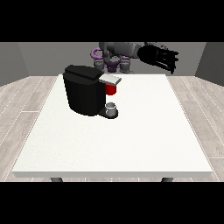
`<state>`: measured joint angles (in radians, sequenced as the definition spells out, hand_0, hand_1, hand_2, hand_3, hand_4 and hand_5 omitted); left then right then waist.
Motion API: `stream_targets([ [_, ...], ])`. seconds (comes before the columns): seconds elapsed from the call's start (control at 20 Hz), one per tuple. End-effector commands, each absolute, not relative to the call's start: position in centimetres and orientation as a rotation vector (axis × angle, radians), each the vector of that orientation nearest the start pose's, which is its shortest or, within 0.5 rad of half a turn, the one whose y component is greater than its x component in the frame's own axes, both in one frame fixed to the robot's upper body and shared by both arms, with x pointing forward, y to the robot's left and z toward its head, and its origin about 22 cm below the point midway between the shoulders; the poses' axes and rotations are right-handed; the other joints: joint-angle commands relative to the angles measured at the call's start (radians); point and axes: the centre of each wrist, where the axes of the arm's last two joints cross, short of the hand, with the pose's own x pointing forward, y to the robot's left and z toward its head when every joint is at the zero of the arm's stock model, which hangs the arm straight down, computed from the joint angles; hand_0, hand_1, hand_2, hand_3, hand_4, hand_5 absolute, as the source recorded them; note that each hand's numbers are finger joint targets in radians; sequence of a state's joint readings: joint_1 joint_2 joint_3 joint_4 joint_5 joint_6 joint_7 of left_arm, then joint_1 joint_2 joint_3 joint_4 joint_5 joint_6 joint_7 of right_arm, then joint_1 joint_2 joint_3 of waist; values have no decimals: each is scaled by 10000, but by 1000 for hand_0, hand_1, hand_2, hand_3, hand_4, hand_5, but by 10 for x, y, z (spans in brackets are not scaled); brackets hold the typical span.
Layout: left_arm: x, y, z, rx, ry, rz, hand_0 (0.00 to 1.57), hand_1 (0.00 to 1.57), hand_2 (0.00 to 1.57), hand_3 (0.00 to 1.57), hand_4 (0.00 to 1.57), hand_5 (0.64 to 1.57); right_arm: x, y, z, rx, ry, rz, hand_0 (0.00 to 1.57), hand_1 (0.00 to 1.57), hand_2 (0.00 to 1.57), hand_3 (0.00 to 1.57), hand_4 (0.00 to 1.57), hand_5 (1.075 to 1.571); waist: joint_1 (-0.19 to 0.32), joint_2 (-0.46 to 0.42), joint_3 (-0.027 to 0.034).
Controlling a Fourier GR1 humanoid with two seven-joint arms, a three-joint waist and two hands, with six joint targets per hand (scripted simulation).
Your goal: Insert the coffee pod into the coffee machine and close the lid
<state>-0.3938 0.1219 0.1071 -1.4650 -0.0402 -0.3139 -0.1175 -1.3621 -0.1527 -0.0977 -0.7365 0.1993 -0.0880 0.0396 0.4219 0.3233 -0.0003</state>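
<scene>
A black coffee machine point(83, 89) stands on the white table point(131, 140), left of the middle. Its grey lid point(110, 79) lies nearly flat over a red part point(111, 89) at the machine's front. I see no separate coffee pod. A small grey cup point(112, 107) sits on the machine's base under the red part. The hand at the view's right point(159, 57) hangs in the air above the table's far edge, well right of the machine, with its fingers spread and holding nothing. The other hand does not show.
The robot's grey and purple torso point(111, 59) stands behind the table's far edge, just behind the machine. Wooden floor surrounds the table. White tabletop stretches in front of and to the right of the machine.
</scene>
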Motion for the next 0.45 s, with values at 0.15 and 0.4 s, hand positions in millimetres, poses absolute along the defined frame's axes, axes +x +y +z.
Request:
stream_targets([
  [0.15,316,272,54,-1173,-18082,-3261,0,0,0,0,329,1571,435,-64,219,287,-20188,5580,0,0,0,0,172,1571,-1101,-1084,0],
  [0.4,301,265,11,-1166,-17147,-3204,0,0,0,0,266,1571,418,-68,155,1333,-19550,5174,0,0,0,0,259,1571,-1437,-2157,1],
])
